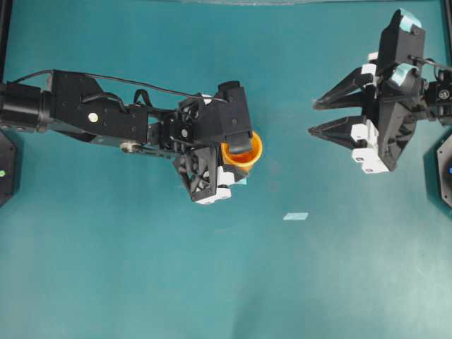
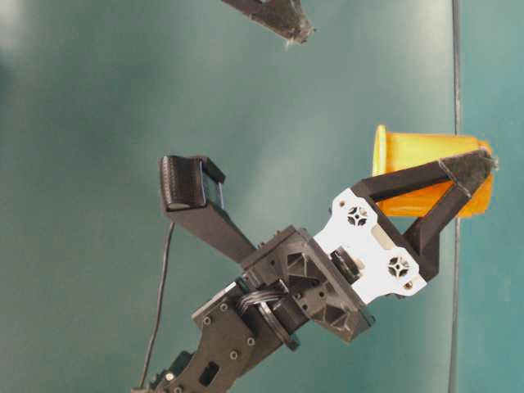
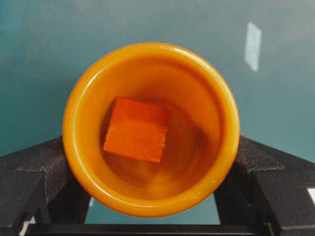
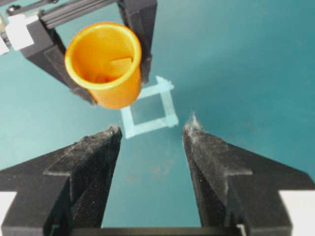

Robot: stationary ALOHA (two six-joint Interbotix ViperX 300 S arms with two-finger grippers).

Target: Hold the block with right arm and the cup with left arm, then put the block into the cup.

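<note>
The left tool [image 1: 236, 166] is clamped on the cup [image 1: 244, 152], one black finger [image 3: 34, 172] pressed against each side of its wall, as the left wrist view shows plainly. The right tool [image 1: 314, 116] stands well apart from the cup, off toward the right edge of the overhead view, its two pointed fingers [image 4: 93, 162] spread wide with nothing between them but bare teal surface.

Taking things by size: the desk [image 1: 212, 282] is a flat teal sheet filling every view. Over it reaches the left arm [image 1: 106, 113], a long black limb with a thin black cable looping along its top, ending at the cup. The right arm [image 1: 402, 92] is black with white parts and teal tape patches, and it sits on the far side of the cup from the left arm.

The cup itself is a round yellow-orange plastic thing, held off the desk — the table-level view shows it pinched near its base between the fingers. In the right wrist view a pale tape square [image 4: 147, 110] lies on the desk just beyond and below the cup.

Smallest of all, the block [image 3: 137, 129] — an orange cube — lies inside the cup on its bottom, sitting a little askew.
</note>
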